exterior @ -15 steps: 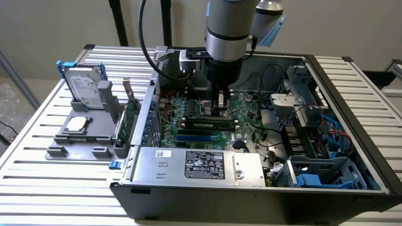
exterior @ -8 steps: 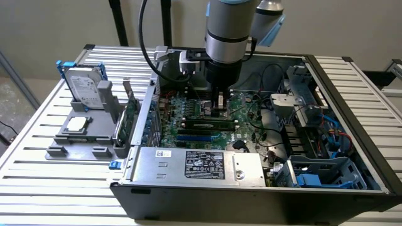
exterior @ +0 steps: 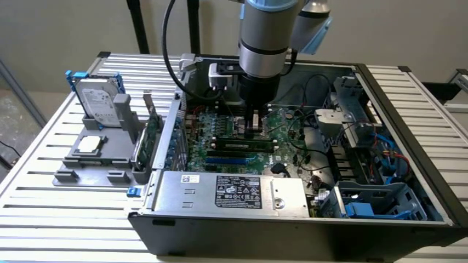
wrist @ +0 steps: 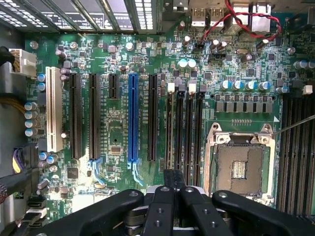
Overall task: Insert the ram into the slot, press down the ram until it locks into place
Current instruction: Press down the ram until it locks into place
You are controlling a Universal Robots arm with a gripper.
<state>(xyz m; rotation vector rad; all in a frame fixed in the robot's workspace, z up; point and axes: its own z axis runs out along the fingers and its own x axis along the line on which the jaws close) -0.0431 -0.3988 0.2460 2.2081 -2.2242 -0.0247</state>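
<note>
Inside the open black steel case (exterior: 292,230) on the slatted metal table (exterior: 44,219): my claw (exterior: 254,127) hangs low over the green motherboard, clenched, its two black fingers pressed together. My own wrist body partly masks the tip in the exterior view. In the wrist view the claw (wrist: 174,173) covers the near ends of the memory sockets, so I cannot judge contact with anything beneath it.

The ram (exterior: 246,146) stands on its long edge among those sockets, just below the claw tip in the exterior view. It is a thin green board with a row of flat black chips. The end clips are too small to read; locked or not, cannot tell.

The slot (wrist: 189,132) is one of four alike: long, narrow, black plastic, running parallel. Which of them carries the ram I cannot separate.

Beside them sit a bright blue socket (wrist: 133,118) and a square, metal-framed processor socket (wrist: 239,167). A silver sheet-metal power supply (exterior: 234,194) with a printed label cuts off the board's near edge in the exterior view.
</note>
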